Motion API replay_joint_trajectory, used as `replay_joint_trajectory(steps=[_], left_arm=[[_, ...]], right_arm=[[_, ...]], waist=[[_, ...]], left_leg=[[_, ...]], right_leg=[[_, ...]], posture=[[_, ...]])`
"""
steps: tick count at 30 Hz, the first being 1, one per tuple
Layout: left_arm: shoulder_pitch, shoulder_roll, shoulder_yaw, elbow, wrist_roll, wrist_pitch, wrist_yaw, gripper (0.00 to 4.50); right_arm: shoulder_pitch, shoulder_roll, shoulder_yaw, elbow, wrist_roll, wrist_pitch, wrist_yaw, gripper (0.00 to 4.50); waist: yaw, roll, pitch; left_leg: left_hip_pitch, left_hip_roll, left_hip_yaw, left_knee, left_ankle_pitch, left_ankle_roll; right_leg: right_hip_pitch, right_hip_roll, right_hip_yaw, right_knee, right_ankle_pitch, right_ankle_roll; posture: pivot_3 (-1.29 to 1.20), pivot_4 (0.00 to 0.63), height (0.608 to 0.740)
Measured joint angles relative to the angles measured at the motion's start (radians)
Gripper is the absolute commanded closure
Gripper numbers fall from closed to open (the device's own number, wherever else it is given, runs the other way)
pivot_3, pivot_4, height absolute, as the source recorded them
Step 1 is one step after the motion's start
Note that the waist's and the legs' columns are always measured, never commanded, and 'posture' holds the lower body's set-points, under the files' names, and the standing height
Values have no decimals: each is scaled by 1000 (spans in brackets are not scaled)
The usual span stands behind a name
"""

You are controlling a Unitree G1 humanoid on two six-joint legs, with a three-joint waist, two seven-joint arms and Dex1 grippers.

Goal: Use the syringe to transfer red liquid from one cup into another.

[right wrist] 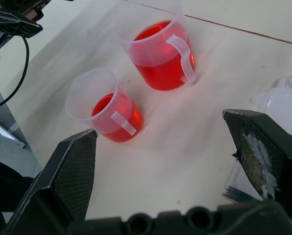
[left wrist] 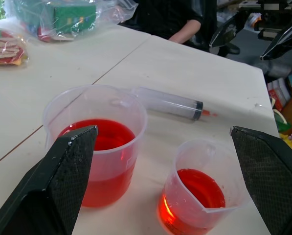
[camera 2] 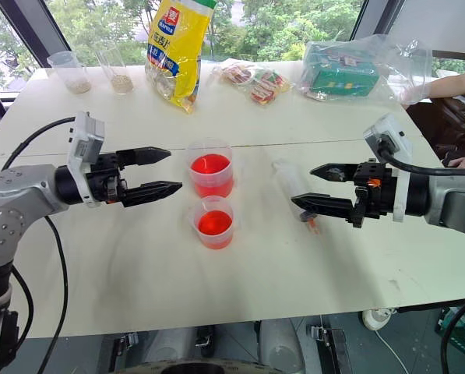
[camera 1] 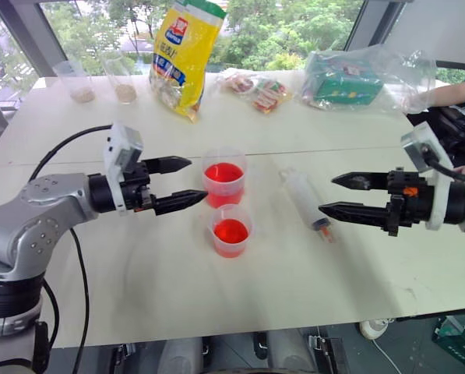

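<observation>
Item 1, work surface: a pale cream table [camera 1: 177, 296] is carrying every object, with a thin seam running across it just behind the taller cup. Windows behind it are showing green trees.

Item 2, left gripper [camera 1: 187, 182]: hovering above the table, pointing toward the cups, its 2 black fingers standing wide apart and gripping nothing.

Item 3, right gripper [camera 1: 328, 195]: hovering at the opposite side, pointing back toward the left one, fingers likewise spread wide and empty.

Item 4, taller cup [camera 1: 223, 178]: standing upright just beyond the left gripper's fingertips, not touching them, and holding red liquid [camera 1: 223, 173] in its lower part.

Item 5, shorter cup [camera 1: 231, 231]: standing upright just beside the taller cup, on the robot's side of it, near the left gripper's lower finger, with a pour lip and red liquid inside.

Item 6, syringe [camera 1: 304, 199]: lying flat on the table between the cups and the right gripper, its orange-red tip sitting just below that gripper's lower fingertip; the gripper is well clear of it.

Item 7, far edge, well beyond both grippers: 2 clear cups [camera 1: 75, 80] with beige grains, a yellow bag [camera 1: 184, 54], a snack packet [camera 1: 257, 89], and a green box in a clear bag [camera 1: 349, 78].

Item 8: a person's gloved hand [camera 1: 419, 100] is resting at the far right corner.
</observation>
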Motion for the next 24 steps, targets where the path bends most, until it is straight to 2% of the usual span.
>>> replay_joint_trajectory(steps=[17,24], left_arm=[[0,-4,-1,0,0,-2,6,0],[-4,-15,-2,0,0,-6,5,0]], right_arm=[[-8,-3,37,27,-16,-2,-21,36],[-138,-5,189,112,-110,49,-114,36]], waist=[[0,0,0],[-2,0,0]], left_leg=[[0,0,0,0,0,0],[0,0,0,0,0,0]], right_leg=[[0,0,0,0,0,0],[0,0,0,0,0,0]], posture=[[0,150,740],[0,150,740]])
